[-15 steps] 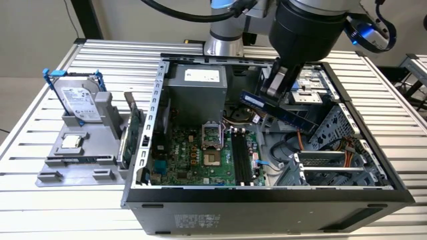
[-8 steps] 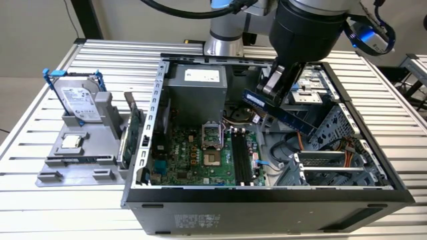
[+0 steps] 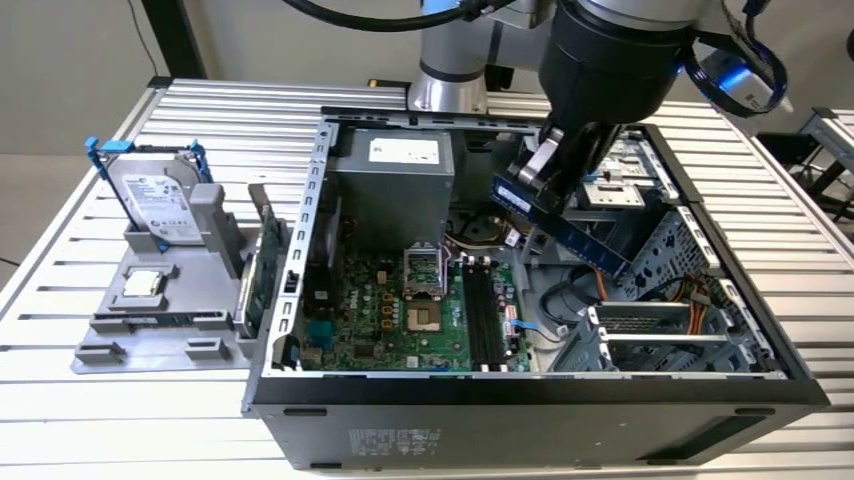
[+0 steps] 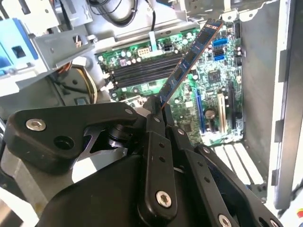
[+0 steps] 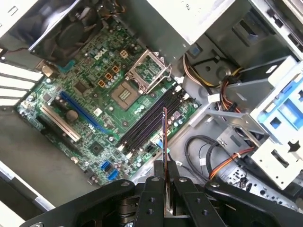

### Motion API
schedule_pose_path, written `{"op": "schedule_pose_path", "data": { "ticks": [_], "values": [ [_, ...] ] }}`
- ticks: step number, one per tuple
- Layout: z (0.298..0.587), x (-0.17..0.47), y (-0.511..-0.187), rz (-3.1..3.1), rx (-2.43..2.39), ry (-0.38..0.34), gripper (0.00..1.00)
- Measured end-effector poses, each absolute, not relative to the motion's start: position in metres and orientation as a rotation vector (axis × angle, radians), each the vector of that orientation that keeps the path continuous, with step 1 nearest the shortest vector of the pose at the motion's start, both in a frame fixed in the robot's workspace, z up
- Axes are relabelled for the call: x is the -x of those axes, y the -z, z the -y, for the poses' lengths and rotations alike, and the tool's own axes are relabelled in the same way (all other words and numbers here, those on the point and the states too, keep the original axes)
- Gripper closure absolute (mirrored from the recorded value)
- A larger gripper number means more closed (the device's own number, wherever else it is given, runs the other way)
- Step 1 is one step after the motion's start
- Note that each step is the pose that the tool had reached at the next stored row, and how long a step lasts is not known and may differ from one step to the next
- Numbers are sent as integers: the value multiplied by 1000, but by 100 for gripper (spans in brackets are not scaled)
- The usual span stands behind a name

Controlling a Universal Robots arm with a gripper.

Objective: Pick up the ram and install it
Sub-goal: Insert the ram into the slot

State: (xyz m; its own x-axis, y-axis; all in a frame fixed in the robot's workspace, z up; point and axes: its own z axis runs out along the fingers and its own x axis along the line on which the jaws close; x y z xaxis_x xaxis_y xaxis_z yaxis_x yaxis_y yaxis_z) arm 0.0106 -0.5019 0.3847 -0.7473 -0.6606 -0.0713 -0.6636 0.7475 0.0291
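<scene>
My gripper point(image 3: 545, 182) is shut on the middle of the ram point(image 3: 581, 240), a thin dark blue-green stick. It hangs tilted in the air above the open computer case, over the drive cage side. In both wrist views the ram point(image 4: 189, 59) point(image 5: 164, 135) sticks out from between the black fingers point(image 4: 152, 124) point(image 5: 152, 185), above the motherboard. The long black memory slots point(image 3: 483, 310) point(image 4: 142, 66) point(image 5: 150, 120) lie below it with nothing in them. The ram is well apart from the slots.
The case's metal walls point(image 3: 314, 200) ring the motherboard point(image 3: 387, 320). A power supply point(image 3: 394, 170) stands at the back, a drive cage point(image 3: 667, 300) with cables on the exterior view's right. Outside, a grey stand point(image 3: 147, 300) holds a hard drive point(image 3: 160, 205) and a green card point(image 3: 267, 260).
</scene>
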Motion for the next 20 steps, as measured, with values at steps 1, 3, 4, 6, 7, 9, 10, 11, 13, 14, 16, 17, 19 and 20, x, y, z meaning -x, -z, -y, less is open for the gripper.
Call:
{"op": "schedule_pose_path", "data": {
  "ticks": [1,3,4,6,7,9,10,11,13,14,16,17,19,20],
  "values": [
    [502,-11,-385,-2895,1063,-80,100],
    [502,-11,-385,-2909,1021,-79,100],
    [502,-11,-385,-2916,999,-78,100],
    [502,-11,-385,-2930,955,-77,100],
    [502,-11,-385,-2937,932,-76,100],
    [502,-11,-385,-2950,887,-75,100],
    [502,-11,-385,-2956,867,-74,100],
    [502,-11,-385,-2962,844,-73,100],
    [502,-11,-385,-2974,799,-72,100],
    [502,-11,-385,-2980,776,-71,100],
    [502,-11,-385,-2991,730,-70,100],
    [502,-11,-385,-2995,708,-69,100],
    [502,-11,-385,-3005,663,-68,100],
    [502,-11,-385,-3010,641,-67,100]
  ]
}}
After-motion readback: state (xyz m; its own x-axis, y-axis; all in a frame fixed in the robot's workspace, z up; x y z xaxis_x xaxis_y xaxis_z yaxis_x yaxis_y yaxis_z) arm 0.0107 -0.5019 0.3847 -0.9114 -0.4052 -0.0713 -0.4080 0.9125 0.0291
